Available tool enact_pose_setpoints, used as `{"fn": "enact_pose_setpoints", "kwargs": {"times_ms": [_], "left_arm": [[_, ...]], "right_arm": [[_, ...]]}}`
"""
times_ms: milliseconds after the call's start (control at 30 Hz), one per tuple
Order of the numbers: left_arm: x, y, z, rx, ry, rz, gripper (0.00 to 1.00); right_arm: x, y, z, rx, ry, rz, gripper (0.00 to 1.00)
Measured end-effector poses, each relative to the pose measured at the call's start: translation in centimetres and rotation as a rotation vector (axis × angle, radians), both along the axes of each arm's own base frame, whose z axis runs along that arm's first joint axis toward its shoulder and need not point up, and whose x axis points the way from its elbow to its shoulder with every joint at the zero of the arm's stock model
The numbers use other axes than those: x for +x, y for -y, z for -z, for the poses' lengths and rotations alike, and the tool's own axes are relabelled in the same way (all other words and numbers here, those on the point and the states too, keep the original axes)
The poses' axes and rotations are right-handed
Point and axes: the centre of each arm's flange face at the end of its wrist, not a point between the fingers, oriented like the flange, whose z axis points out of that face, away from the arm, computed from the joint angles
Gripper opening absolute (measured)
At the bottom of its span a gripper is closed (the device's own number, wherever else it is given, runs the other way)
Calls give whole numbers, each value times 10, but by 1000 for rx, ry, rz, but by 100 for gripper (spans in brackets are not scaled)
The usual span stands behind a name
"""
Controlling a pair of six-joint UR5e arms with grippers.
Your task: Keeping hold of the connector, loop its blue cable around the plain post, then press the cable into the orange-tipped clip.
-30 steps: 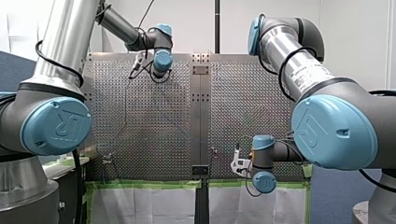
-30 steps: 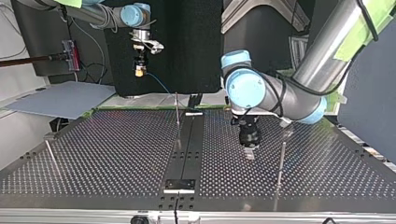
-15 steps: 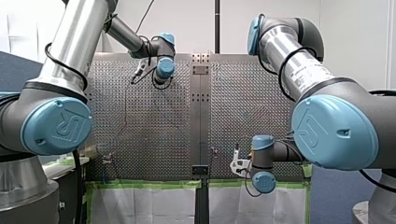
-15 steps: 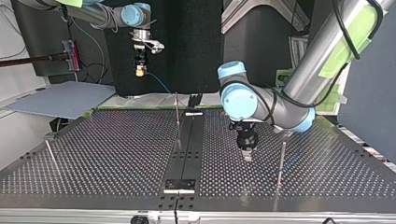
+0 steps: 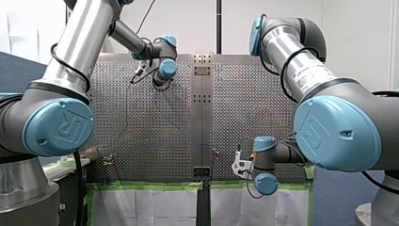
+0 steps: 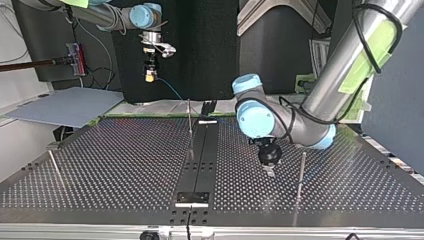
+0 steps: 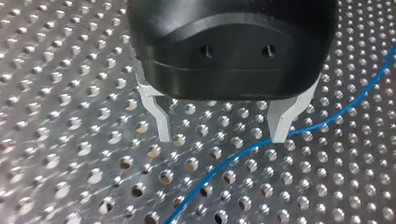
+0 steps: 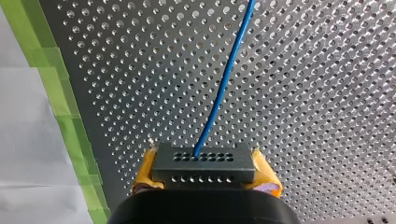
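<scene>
In the right wrist view my right gripper (image 8: 205,173) is shut on a black connector (image 8: 204,161), held between its yellow pads (image 8: 147,170). A blue cable (image 8: 225,77) runs from the connector out over the perforated plate. In the top view this gripper (image 6: 149,75) hangs above the table's far edge at the left. My left gripper (image 7: 222,137) is open just above the plate, its metal fingers (image 7: 158,116) empty. The blue cable (image 7: 233,156) lies on the plate and passes under one fingertip. In the top view it (image 6: 270,171) stands beside a thin post (image 6: 301,172).
Two more thin posts (image 6: 190,117) (image 6: 54,165) rise from the perforated table (image 6: 125,160). A dark centre strip (image 6: 202,150) divides the plate. Green tape (image 8: 60,116) lines the table edge near my right gripper. A grey sheet (image 6: 65,107) lies beyond the table.
My left gripper has shifted slightly toward the near edge and the thin post in the top view, staying open. My right gripper and the connector have not moved.
</scene>
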Motion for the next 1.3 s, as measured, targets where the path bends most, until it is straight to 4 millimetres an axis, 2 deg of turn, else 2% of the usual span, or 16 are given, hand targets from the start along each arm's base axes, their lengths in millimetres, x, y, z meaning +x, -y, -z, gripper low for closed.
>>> {"fn": "enact_pose_setpoints", "kwargs": {"times_ms": [200,467,733,1067,1300], "left_arm": [[15,-1,2,-1,8,-15,100],[27,-4,20,10,-23,-12,100],[39,-26,23,2,-20,-46,100],[41,-30,26,-41,-18,-26,100],[34,-26,39,-38,-40,-15,100]], "right_arm": [[0,0,0,1,-1,0,0],[0,0,1,5,-2,0,0],[0,-1,1,8,-4,-1,0],[0,-2,1,11,-6,-1,0],[0,-2,1,12,-6,-1,0]]}}
